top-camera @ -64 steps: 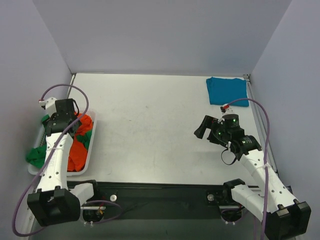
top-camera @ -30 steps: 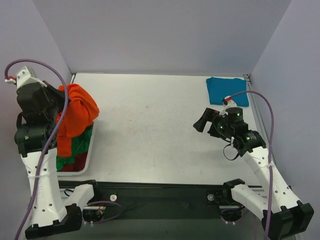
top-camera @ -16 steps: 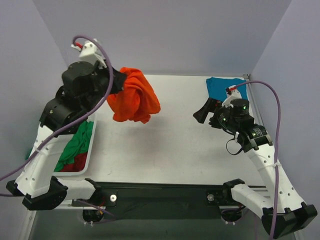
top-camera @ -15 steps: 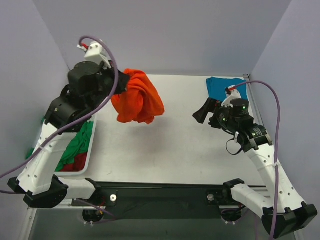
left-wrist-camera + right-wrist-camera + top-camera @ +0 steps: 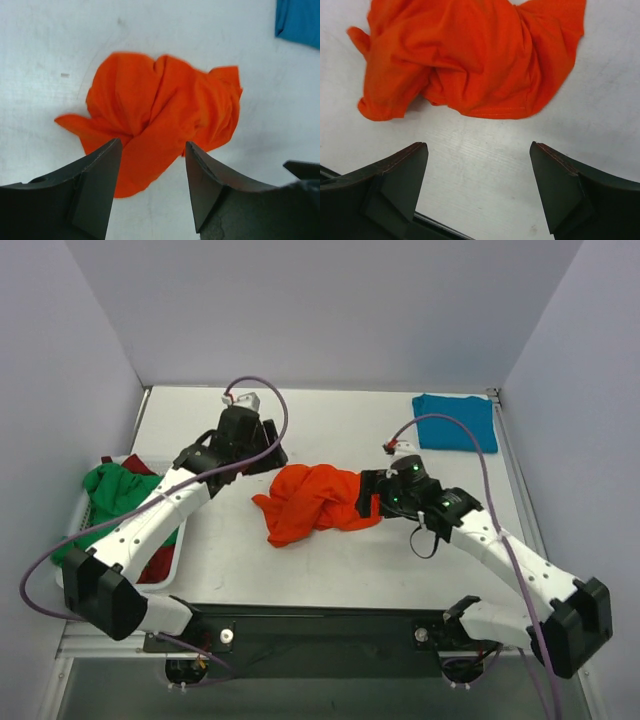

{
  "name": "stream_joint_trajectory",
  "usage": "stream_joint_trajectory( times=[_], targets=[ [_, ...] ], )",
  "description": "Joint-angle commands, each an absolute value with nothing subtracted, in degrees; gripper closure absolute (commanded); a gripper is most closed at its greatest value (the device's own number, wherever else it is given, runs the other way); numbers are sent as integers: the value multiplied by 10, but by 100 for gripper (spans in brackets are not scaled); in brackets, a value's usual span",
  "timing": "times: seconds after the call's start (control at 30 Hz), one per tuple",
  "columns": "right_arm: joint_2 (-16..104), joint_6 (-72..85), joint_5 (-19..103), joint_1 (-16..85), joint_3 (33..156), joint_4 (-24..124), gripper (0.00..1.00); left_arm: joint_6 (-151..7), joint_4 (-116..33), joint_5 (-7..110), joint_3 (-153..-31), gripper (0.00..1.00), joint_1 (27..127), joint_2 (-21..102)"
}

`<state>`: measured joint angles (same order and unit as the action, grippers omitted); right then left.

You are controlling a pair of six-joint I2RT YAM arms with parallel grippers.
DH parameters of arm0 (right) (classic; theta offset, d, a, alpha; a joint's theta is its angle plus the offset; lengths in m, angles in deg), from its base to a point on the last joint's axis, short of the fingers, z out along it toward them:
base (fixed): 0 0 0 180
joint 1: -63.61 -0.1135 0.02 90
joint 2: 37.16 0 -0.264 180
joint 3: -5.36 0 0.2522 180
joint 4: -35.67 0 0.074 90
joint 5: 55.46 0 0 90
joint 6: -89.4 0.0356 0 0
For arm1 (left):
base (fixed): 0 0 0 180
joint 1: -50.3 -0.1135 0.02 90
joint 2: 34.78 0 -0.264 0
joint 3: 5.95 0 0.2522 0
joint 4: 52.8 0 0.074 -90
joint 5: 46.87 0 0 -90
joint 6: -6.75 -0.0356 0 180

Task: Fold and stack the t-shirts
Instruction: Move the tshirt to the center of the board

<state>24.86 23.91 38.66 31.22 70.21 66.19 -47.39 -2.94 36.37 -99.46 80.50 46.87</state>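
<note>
The bright orange-red t-shirt point(image 5: 310, 502) lies crumpled on the table's middle; it also shows in the left wrist view point(image 5: 160, 105) and the right wrist view point(image 5: 470, 55). My left gripper point(image 5: 270, 455) point(image 5: 152, 150) is open and empty just behind the shirt's left part. My right gripper point(image 5: 366, 500) point(image 5: 477, 150) is open and empty at the shirt's right edge, above bare table. A folded teal blue t-shirt point(image 5: 455, 421) point(image 5: 300, 22) lies at the back right. A green t-shirt point(image 5: 112, 490) and a dark red one point(image 5: 155, 562) are bunched in the basket.
The white lattice basket point(image 5: 176, 545) stands at the table's left edge, partly hidden by the left arm. Purple walls close in the back and both sides. A black rail point(image 5: 320, 615) runs along the near edge.
My left gripper lifted the orange-red shirt out of the basket, swung it to the table's middle and let it go. My right gripper moved left up to the shirt.
</note>
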Motion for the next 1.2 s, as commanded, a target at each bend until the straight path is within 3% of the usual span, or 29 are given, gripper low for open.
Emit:
stream_joint_trajectory(
  times=[0.0, 0.13, 0.33, 0.63, 0.8, 1.0, 1.07, 1.1, 1.17],
  targets=[
    [312, 202, 305, 270, 683, 604, 15, -431, -105, 379, -887, 36, 811, 389],
    [419, 187, 253, 252, 682, 561, 21, -381, -155, 368, -740, 42, 820, 355],
    [478, 198, 237, 232, 664, 517, 24, -352, -215, 361, -611, 45, 848, 357],
    [522, 201, 149, 125, 675, 500, 31, -376, -254, 359, -585, 45, 876, 337],
    [576, 209, 118, 112, 716, 508, 39, -401, -245, 352, -606, 55, 902, 382],
    [616, 225, 75, 112, 733, 500, 53, -411, -265, 337, -610, 54, 928, 427],
    [622, 225, 72, 114, 731, 484, 64, -411, -269, 343, -615, 52, 931, 439],
    [621, 228, 66, 113, 730, 485, 76, -410, -268, 345, -618, 51, 937, 444],
    [601, 234, 57, 115, 720, 485, 88, -410, -283, 343, -615, 45, 946, 441]
  ],
)
